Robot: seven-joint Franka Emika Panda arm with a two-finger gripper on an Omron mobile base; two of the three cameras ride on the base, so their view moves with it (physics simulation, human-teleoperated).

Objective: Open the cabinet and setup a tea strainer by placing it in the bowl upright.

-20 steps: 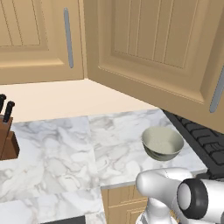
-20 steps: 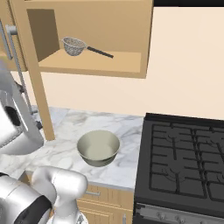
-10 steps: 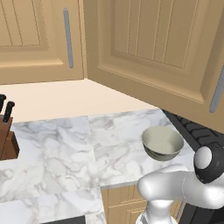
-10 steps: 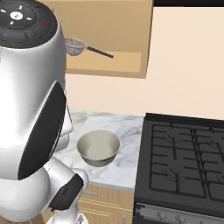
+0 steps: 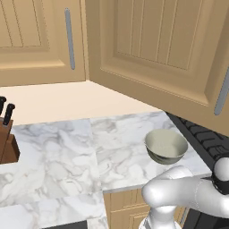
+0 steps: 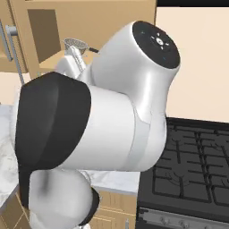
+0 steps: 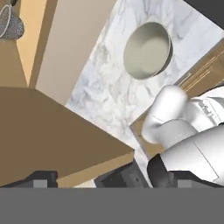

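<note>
Simulated kitchen with a marble bench [image 5: 58, 156]. The cabinet [image 5: 156, 49] stands open, its panelled door swung out over the bench and bearing a grey bar handle [image 5: 222, 95]. The tea strainer [image 6: 75, 44] rests on the wooden shelf [image 6: 44, 67] inside the cabinet, its mesh cup just visible past the white arm [image 6: 107, 120] that crowds the right base view; the hand view catches the same mesh cup [image 7: 9, 22] at its upper left corner. The bowl [image 5: 166, 146] sits upright on the bench near the stove [image 6: 192, 156], holding nothing. The end effector [image 7: 109, 179] has its jaws spread wide, its dark tips far apart and grasping nothing. A knife block [image 5: 6, 141] stands at the bench's left edge.
</note>
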